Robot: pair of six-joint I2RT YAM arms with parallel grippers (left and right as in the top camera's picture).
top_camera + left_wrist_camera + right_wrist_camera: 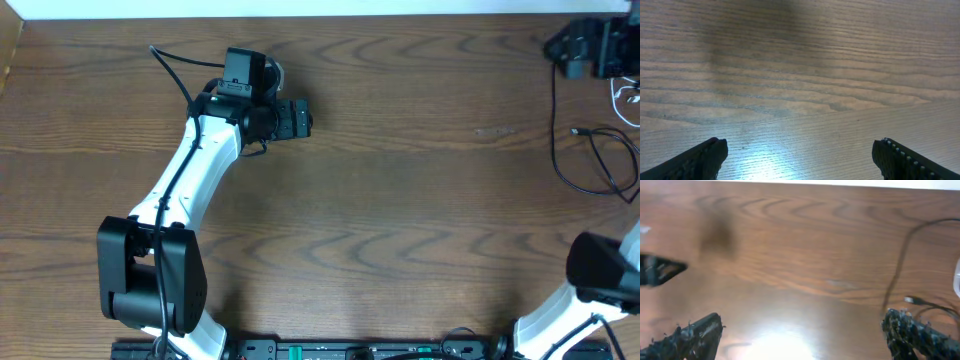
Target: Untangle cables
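The black cable lies at the table's right side, running down from the back corner into a loop, with a small plug end. A bit of the white cable shows at the right edge, beside the black one. In the right wrist view the black cable and its plug lie just beyond the right finger, and my right gripper is open over bare wood. My left gripper is far from the cables on the right. It stands open with nothing between its fingers.
My right gripper is in the back right corner where the black cable starts. The table's far edge runs along the top. My right arm's dark joint is at the front right. The left arm's own wire arcs behind it.
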